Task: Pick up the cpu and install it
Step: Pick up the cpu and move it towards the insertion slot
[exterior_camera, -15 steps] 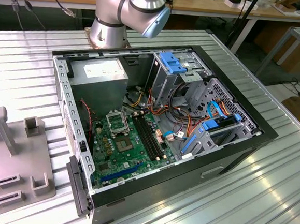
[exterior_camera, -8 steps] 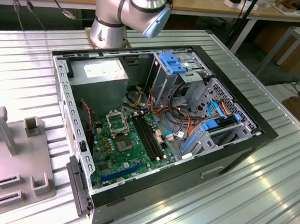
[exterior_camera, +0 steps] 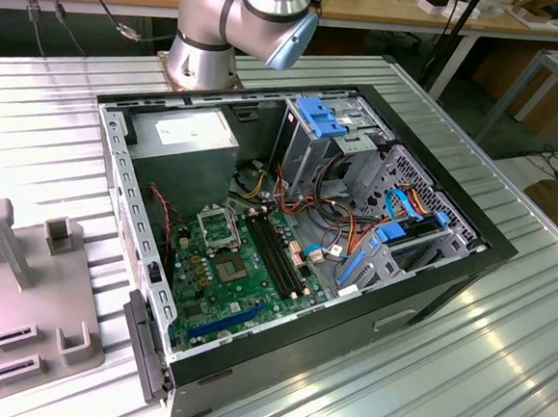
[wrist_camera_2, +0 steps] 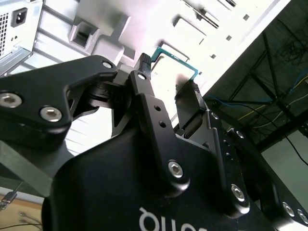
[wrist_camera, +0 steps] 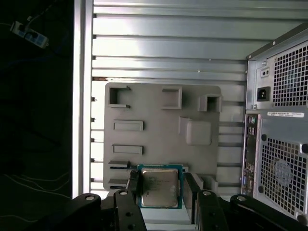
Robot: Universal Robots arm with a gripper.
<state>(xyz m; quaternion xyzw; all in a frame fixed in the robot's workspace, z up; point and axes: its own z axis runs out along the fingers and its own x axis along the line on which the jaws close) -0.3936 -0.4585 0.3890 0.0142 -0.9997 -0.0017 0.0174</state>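
1. The hand (wrist_camera: pixel 161 192) was found clamped on the cpu (wrist_camera: pixel 159 186), with its black fingers (wrist_camera: pixel 134 188) pressed against two opposite edges of the chip in both wrist views.
2. The cpu was held off the bench (wrist_camera: pixel 168 43), and its silver-grey top and green border were turned toward the first wrist view.
3. Beyond the held chip, a grey fixture plate (wrist_camera: pixel 163 125) with raised holders and slots was seen lying flat on the ribbed metal bench.
4. A computer case (wrist_camera: pixel 281 120) was placed just beside that plate, with its vented rear panel shown.
5. In the exterior view the case was laid open on its side. The green motherboard (exterior_camera: pixel 241 263) and its square socket (exterior_camera: pixel 217 228) were exposed, and the arm (exterior_camera: pixel 226 21) was mounted behind the case.
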